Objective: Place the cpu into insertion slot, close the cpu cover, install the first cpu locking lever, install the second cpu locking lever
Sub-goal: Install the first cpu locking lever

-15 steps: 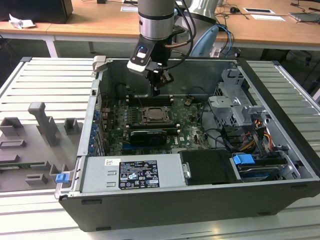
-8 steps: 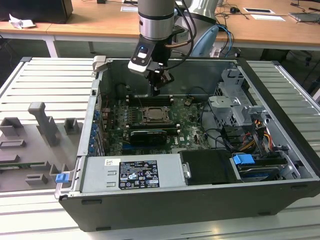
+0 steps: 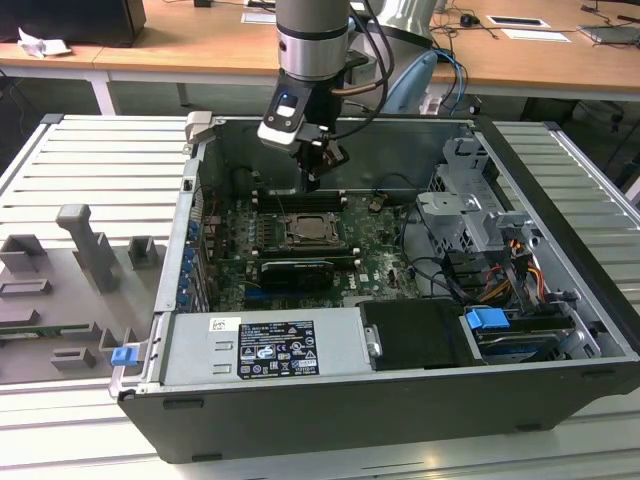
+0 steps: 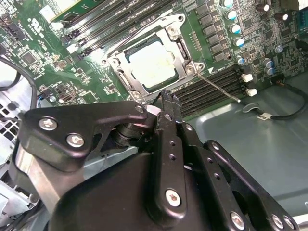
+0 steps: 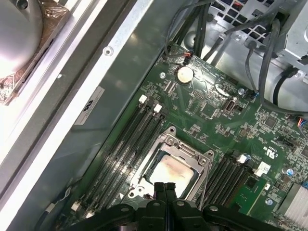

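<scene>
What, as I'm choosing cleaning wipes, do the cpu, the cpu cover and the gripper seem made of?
The cpu: pale, dull-shiny flat face, likely plated metal. The cpu cover: silvery-grey frame with bright glints, probably stamped steel. The gripper: matt black with bright screws; coated metal or plastic, unclear.

In the first wrist view the gripper (image 5: 165,186) stands in front of the near edge of the cpu (image 5: 169,169), and the gripper's body runs off the picture's edge. Glare washes out the cpu's face in both wrist views. In the second wrist view the gripper hides the near corner of the cpu cover (image 4: 122,77). In the exterior view the insertion slot (image 3: 312,230) is too small for me to judge; the cover is perhaps down. The arm (image 3: 312,35) is cut off by the top edge.
</scene>
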`<state>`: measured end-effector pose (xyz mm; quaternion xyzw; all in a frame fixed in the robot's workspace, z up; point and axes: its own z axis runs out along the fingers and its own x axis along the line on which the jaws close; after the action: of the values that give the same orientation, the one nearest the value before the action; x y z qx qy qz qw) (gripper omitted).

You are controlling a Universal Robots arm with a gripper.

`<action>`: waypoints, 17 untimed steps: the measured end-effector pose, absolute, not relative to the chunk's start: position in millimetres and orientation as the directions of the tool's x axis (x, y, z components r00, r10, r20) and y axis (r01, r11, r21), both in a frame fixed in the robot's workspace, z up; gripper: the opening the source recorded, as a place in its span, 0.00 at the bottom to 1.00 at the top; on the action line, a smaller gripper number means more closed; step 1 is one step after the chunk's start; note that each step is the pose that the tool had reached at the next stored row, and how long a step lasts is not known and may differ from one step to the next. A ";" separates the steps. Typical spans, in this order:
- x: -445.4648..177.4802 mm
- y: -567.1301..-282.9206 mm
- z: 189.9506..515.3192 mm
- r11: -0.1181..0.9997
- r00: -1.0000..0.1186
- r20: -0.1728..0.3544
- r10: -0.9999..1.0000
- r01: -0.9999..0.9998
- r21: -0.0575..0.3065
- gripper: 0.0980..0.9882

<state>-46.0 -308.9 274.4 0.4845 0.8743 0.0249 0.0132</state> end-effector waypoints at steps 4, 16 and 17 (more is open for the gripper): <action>-46.0 -308.9 274.4 0.540 -0.541 0.001 0.841 0.840 0.056 0.01; -46.0 -308.9 274.4 0.577 -0.578 0.001 0.816 0.815 0.056 0.01; -46.0 -308.9 274.4 0.580 -0.581 0.001 0.814 0.813 0.056 0.01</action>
<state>-46.0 -308.9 274.4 0.4576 0.8887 0.0253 0.0125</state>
